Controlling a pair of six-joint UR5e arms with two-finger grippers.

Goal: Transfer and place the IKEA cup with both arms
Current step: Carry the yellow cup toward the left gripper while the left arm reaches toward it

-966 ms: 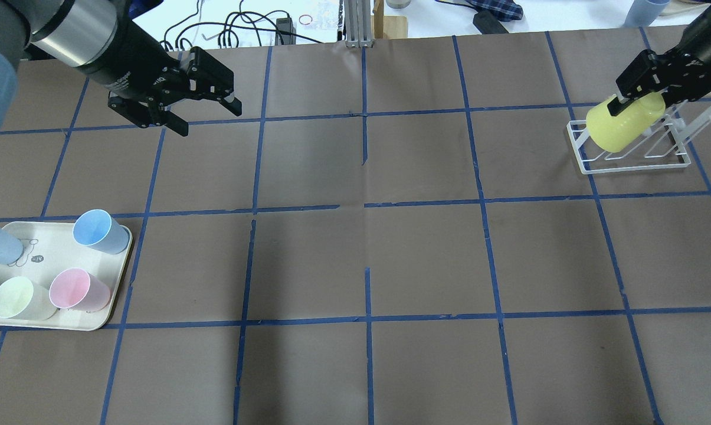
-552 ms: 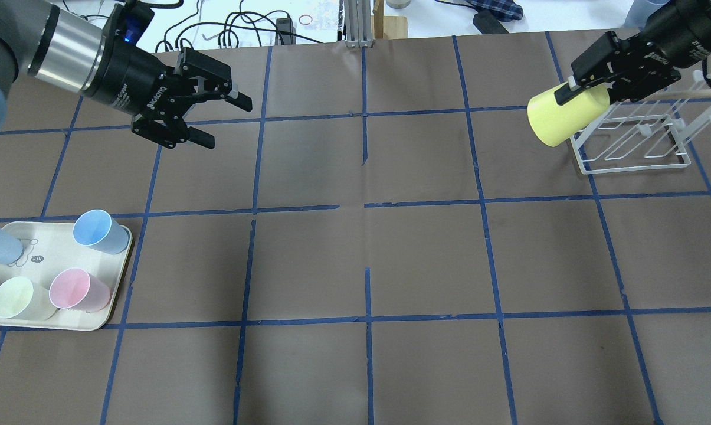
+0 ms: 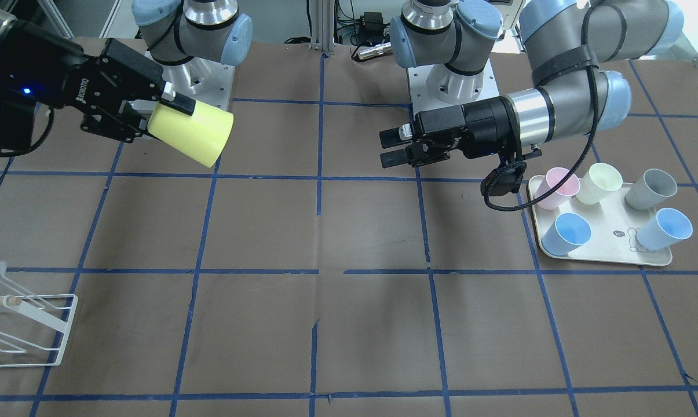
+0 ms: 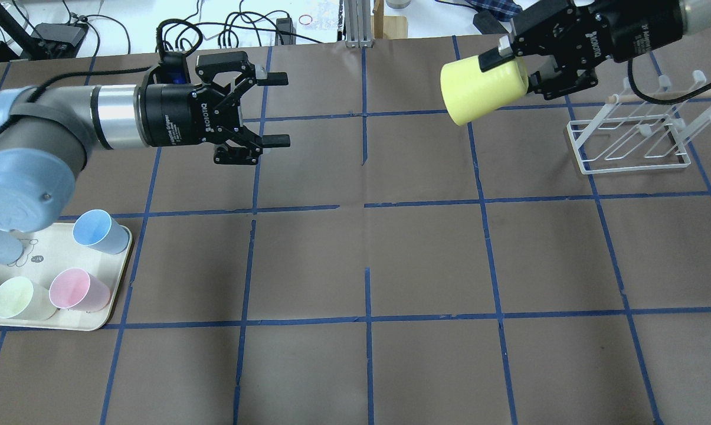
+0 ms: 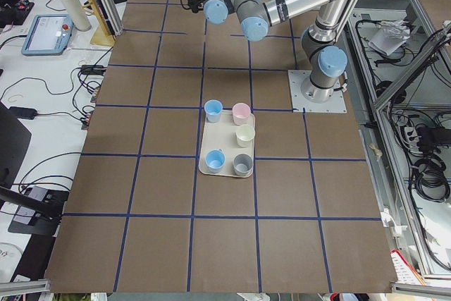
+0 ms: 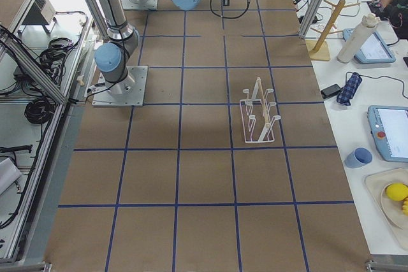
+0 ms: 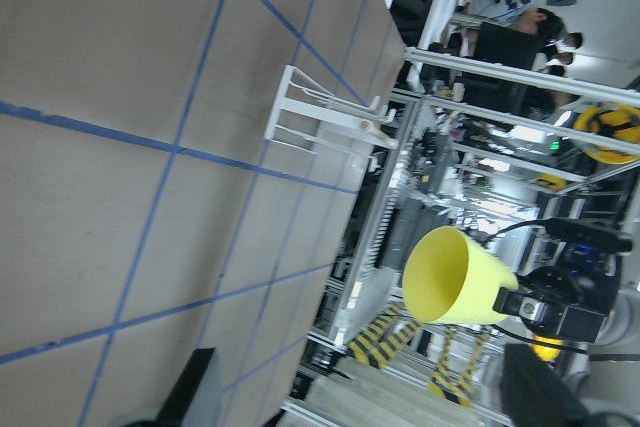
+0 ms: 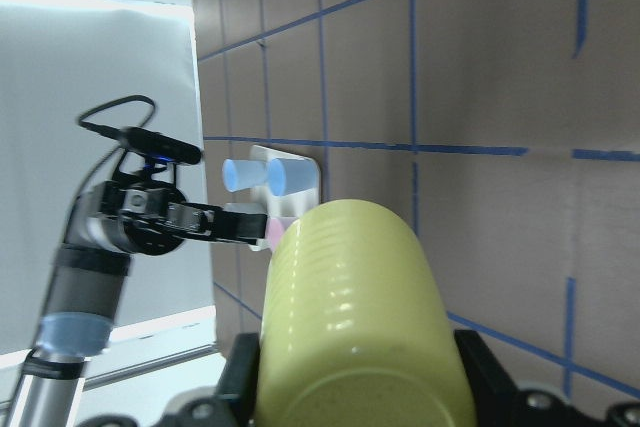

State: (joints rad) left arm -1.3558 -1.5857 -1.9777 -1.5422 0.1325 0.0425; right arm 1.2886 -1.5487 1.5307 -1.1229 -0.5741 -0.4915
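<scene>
The IKEA cup point(image 4: 482, 88), bright yellow, hangs on its side high over the table's far right half. My right gripper point(image 4: 511, 74) is shut on its base end, with one finger on top. The cup's open mouth faces my left gripper point(image 4: 279, 109), which is open, empty and level, about one and a half grid squares from the cup. In the front-facing view the cup point(image 3: 192, 132) is at the left in the right gripper point(image 3: 163, 119), and the left gripper point(image 3: 386, 148) is right of centre. The left wrist view looks into the cup's mouth point(image 7: 455, 277). The right wrist view shows the cup's side point(image 8: 355, 317).
A white wire rack point(image 4: 626, 141) stands empty at the far right, also seen in the front-facing view point(image 3: 24, 330). A cream tray point(image 4: 54, 245) at the near left holds several pastel cups: blue, pink, cream and grey point(image 3: 600, 255). Cables and clutter lie beyond the far table edge.
My right gripper has lifted the yellow cup off the rack and carried it left. My left arm has swung round and now points right at the cup, jaws still open.
</scene>
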